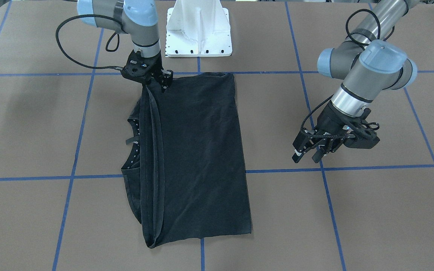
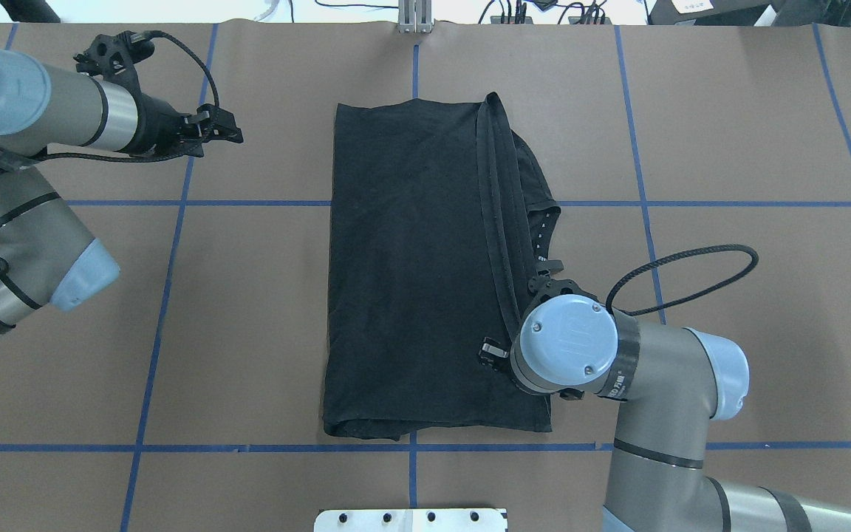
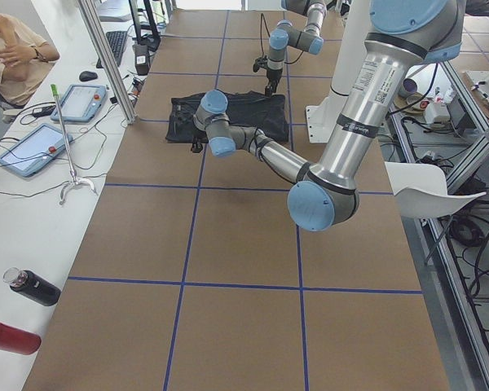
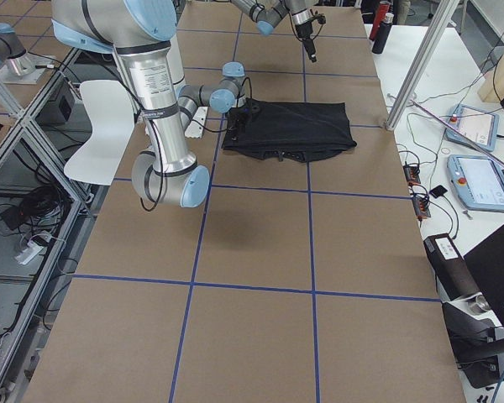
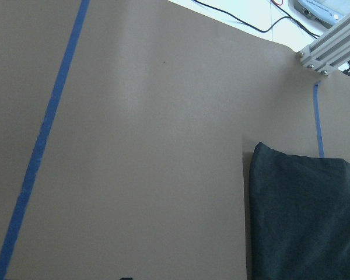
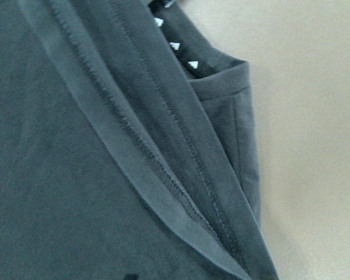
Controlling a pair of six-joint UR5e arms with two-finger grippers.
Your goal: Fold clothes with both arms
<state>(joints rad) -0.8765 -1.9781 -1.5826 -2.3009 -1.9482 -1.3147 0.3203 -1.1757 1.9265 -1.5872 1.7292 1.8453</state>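
The black T-shirt (image 1: 202, 150) lies folded into a long rectangle on the brown table, its print hidden. It also shows in the overhead view (image 2: 411, 258) and both wrist views (image 5: 303, 216) (image 6: 76, 175). The collar with small white triangles (image 1: 136, 135) peeks out beside a folded-over hem band (image 6: 163, 175). My right gripper (image 1: 155, 86) is at the shirt's corner nearest the robot base, part open at the hem, which rises up to it. In the overhead view its wrist (image 2: 566, 343) hides it. My left gripper (image 1: 306, 160) is open and empty, above bare table well off the shirt's other side (image 2: 237, 127).
The white pedestal base (image 1: 198, 30) stands just behind the shirt. Blue tape lines (image 1: 277, 170) grid the table. An aluminium post (image 5: 332, 41) stands at the far table edge. Tablets (image 3: 33, 147) and bottles (image 3: 33, 287) lie on the operators' side bench.
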